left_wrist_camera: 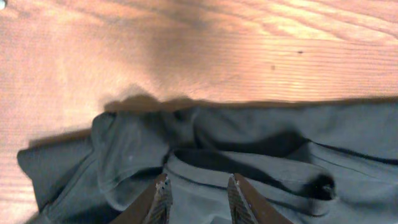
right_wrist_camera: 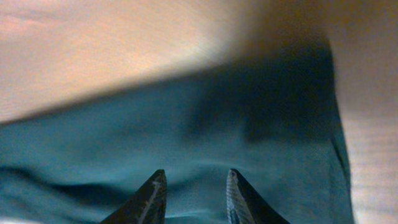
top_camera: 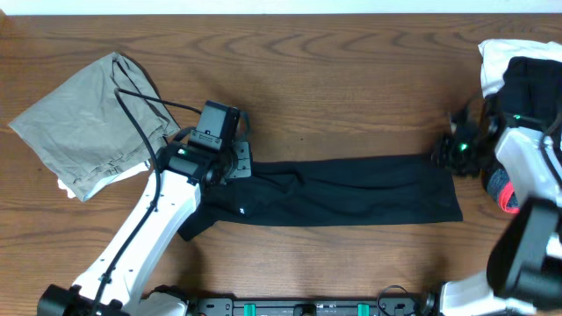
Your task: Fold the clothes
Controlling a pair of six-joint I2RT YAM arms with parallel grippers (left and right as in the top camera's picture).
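A long black garment (top_camera: 351,189) lies flat across the middle of the table, with a tiny white mark near its left end. My left gripper (top_camera: 239,167) hovers above that end. In the left wrist view, the rumpled dark cloth (left_wrist_camera: 280,143) lies below the left gripper (left_wrist_camera: 199,193), which is partly open. My right gripper (top_camera: 446,154) is at the garment's far right corner. In the right wrist view, the cloth (right_wrist_camera: 186,124) lies below the partly open right gripper (right_wrist_camera: 194,186).
An olive-grey garment (top_camera: 88,123) lies folded at the back left, with a bit of white cloth (top_camera: 63,186) showing under its near edge. At the right edge sits a pile: white fabric (top_camera: 509,57), black fabric (top_camera: 536,83) and a pink-red band (top_camera: 502,189).
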